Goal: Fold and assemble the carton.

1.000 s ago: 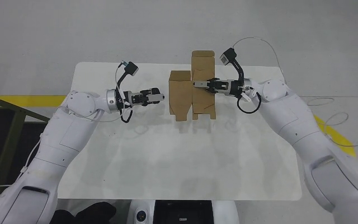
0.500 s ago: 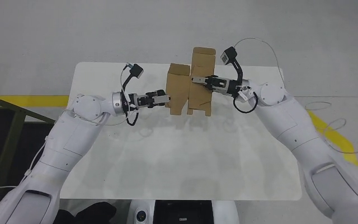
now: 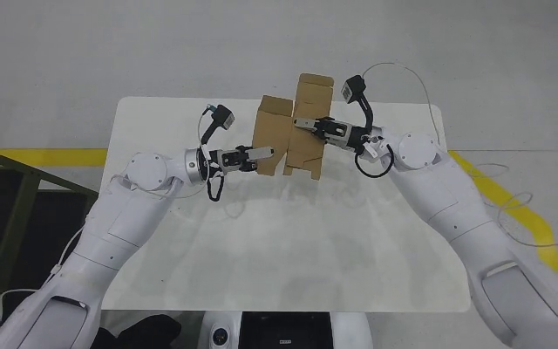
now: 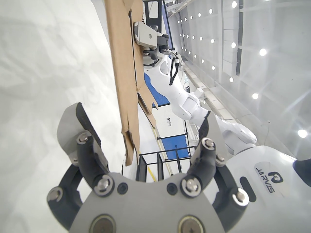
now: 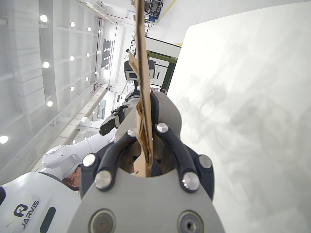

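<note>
Tabletop: white tabletop (image 3: pixel 261 253), pale floor all round it, a yellow floor stripe (image 3: pixel 52 157) off at 9 o'clock.
Carton: flat brown carton (image 3: pixel 292 140), not yet opened, held broad face up over the 12 o'clock part of the tabletop with its flaps splayed at both ends. It looks lifted clear of the surface, though I cannot be sure.
Right pincer: my right pincer (image 3: pixel 301 124) comes in from 3 o'clock and is clamped on the carton, both layers of board pinched between its fingers (image 5: pixel 165 112).
Left pincer: my left pincer (image 3: pixel 266 154) comes in from 9 o'clock with its fingers spread. The carton's near edge (image 4: pixel 128 132) stands in the gap between them, nearer one finger (image 4: pixel 80 120), and I see no contact.
Step in hand: I judge this the start, getting a second grip so the flat sleeve can be pulled open.
Next move: ease the left pincer a little deeper, take one layer only, then let go with the right pincer, the carton still flat.
Edges: seen from above, the carton's far end reaches past the tabletop's far rim (image 3: pixel 384 104) at 12 o'clock, and loose flaps could snag a finger.
Open room: broad bare surface from 4 to 8 o'clock, the safer place to work.
</note>
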Motion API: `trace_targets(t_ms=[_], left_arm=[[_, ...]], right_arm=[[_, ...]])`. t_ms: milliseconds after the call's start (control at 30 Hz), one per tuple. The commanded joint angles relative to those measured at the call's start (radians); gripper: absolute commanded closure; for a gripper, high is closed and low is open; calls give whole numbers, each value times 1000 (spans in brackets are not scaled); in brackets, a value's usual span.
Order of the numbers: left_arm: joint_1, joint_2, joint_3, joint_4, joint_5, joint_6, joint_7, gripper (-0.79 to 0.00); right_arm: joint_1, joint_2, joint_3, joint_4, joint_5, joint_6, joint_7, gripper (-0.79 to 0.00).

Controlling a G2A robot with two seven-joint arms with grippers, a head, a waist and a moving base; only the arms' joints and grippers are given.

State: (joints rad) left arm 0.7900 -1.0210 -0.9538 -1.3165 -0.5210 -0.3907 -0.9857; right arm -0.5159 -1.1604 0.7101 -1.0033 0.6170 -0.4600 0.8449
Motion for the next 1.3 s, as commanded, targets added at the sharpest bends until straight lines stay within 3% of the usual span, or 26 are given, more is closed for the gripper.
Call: trace_targets(t_ms=[0, 500, 533, 567, 600, 900, 1267], left_arm=[[0, -2, -2, 2, 6, 1, 4, 0], [9, -12, -22, 15, 20, 23, -1, 0], [8, -12, -24, 17, 18, 25, -3, 0], [8, -13, -26, 19, 18, 26, -4, 0], [7, -14, -28, 20, 17, 28, -7, 0], [-23, -10, -63, 77, -17, 83, -129, 0], [-64, 0, -86, 120, -16, 133, -344, 0]], right_arm=[[-4, -1, 7, -2, -6, 4, -2, 0], [-31, -12, 62, -2, -58, 20, -6, 0], [-33, -12, 65, -2, -59, 21, -5, -157], [-34, -13, 69, -2, -60, 23, -2, -385], [-35, -13, 74, -1, -58, 25, 0, -785], [-30, 2, 150, 39, -46, 12, 125, -785], [-20, 6, 202, 138, 55, -68, 397, -785]])
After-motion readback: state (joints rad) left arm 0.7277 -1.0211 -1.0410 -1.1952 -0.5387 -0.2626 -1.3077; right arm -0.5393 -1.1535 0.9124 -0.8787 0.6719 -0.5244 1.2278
